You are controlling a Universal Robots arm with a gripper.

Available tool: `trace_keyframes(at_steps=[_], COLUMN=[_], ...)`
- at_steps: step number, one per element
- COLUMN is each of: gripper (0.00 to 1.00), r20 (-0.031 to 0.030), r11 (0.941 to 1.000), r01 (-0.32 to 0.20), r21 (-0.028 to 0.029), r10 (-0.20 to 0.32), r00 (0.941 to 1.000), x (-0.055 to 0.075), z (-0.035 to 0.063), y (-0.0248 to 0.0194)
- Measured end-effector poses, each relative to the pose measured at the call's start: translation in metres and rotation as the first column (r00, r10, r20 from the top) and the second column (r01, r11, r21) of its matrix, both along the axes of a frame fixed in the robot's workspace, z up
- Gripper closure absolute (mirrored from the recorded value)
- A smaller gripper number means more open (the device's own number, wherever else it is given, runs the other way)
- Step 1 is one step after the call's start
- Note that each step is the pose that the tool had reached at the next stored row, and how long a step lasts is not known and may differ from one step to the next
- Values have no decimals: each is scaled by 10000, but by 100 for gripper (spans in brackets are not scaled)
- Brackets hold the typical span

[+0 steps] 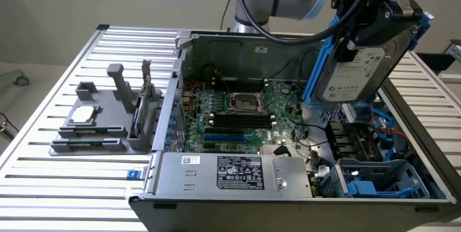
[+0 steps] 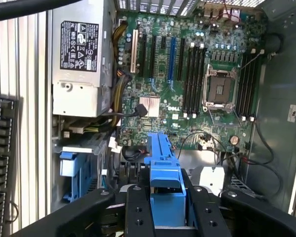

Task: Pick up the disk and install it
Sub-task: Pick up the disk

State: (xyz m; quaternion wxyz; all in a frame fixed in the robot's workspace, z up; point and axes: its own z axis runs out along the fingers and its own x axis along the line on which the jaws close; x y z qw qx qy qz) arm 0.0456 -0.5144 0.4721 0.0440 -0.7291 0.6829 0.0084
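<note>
The disk (image 1: 358, 73), a silver-grey hard drive with a white label and a blue carrier frame, hangs tilted in the air above the open computer case (image 1: 288, 129), at the exterior view's right. My gripper (image 1: 374, 24) is shut on its upper part. In the wrist view the black fingers (image 2: 138, 212) clamp the blue carrier frame (image 2: 165, 182) from both sides, with the green motherboard (image 2: 187, 74) beyond it. A blue drive bay (image 1: 378, 181) sits in the case's near right corner, below the disk.
A silver power supply box (image 1: 230, 174) with a black-and-white label fills the case's near side. A grey fixture (image 1: 108, 116) holding a small square silver chip (image 1: 81, 114) stands on the slatted table at the exterior view's left. Cables run across the case's right half.
</note>
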Motion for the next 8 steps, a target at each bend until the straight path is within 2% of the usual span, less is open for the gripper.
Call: trace_keyframes(at_steps=[5, 8], gripper=[67, 67], r20=[-25, -61], r11=[10000, 10000], r01=[1, 0], r21=[0, 2], r10=[-1, 0], r00=[10000, 10000], x=[77, 124], z=[14, 87], y=[-88, -143])
